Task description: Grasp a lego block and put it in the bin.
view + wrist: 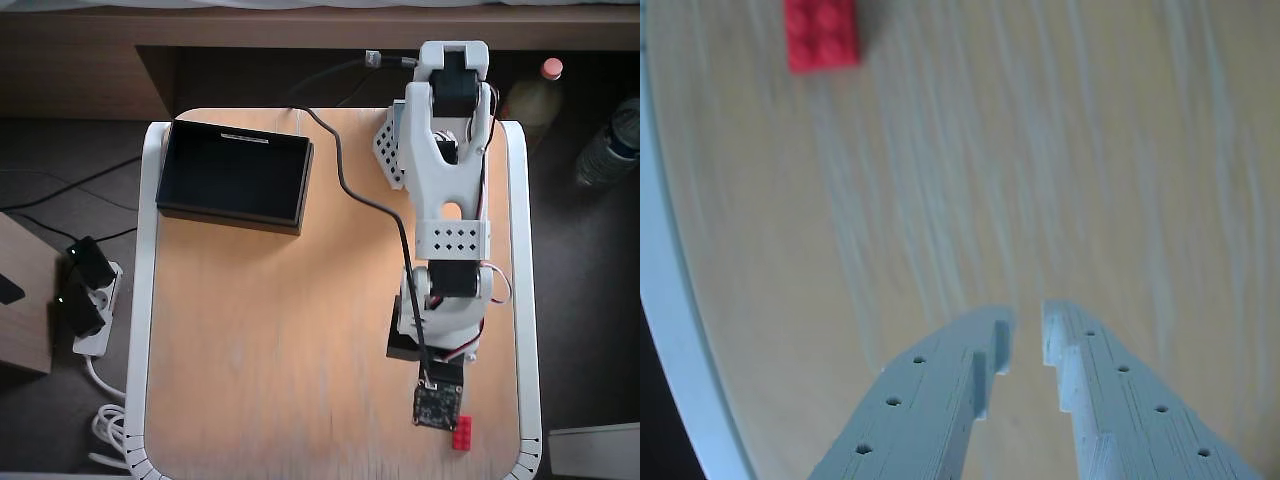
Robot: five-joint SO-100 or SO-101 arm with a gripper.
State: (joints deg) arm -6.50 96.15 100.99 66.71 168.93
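The red lego block lies flat on the wooden table, studs up, at the top left of the wrist view, well ahead of my gripper and to its left. The two pale blue fingers stand a narrow gap apart with nothing between them. In the overhead view the lego block sits near the table's lower right corner, right beside the wrist camera board, which hides the gripper. The black bin rests at the table's top left, far from the arm's tip.
The table's white rim curves close along the left of the wrist view. A black cable runs across the table to the arm. Bottles stand off the table at the right, and a power strip lies on the floor at the left.
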